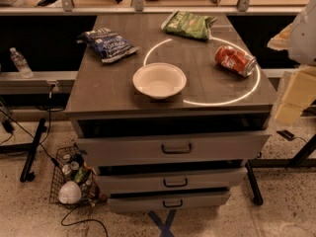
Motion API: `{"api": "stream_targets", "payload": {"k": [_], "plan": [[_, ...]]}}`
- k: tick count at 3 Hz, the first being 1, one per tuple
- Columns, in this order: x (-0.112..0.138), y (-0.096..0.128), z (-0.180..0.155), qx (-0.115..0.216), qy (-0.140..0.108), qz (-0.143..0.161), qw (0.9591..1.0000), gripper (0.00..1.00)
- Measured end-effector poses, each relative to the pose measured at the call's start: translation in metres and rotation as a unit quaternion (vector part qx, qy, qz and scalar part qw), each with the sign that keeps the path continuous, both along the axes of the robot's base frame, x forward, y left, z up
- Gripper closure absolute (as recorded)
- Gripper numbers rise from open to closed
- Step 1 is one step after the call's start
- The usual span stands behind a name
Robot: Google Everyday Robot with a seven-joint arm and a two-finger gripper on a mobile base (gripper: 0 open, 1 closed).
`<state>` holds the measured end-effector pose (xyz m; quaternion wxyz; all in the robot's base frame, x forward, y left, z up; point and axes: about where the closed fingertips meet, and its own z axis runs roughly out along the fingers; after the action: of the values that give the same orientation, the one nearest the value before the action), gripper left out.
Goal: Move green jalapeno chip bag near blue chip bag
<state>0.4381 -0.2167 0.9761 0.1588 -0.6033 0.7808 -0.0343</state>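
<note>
Grey desk (98, 90) on dark drawers: the green jalapeno chip bag (189, 24) lies flat at the far edge, right of centre, the blue chip bag (108, 43) far left — well apart, so a leftward carry behind the white bowl (159, 80) seems due. My gripper shows at the right, beside the desk — fingers apart.

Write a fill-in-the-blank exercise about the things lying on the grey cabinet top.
The round white bowl is ____.
The orange-red metal soda can lies on its ____.
Of the crinkled light green jalapeno chip bag and the crinkled dark blue chip bag, the ____ one is nearer the can.
The gripper is in view.
Missing words: empty; side; green.
</note>
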Motion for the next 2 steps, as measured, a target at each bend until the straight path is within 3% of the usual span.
{"api": "stream_targets", "payload": {"k": [2], "plan": [[0.0106,0.0026,0.0013,0.016,-0.005,-0.003,0.9999,0.00]]}}
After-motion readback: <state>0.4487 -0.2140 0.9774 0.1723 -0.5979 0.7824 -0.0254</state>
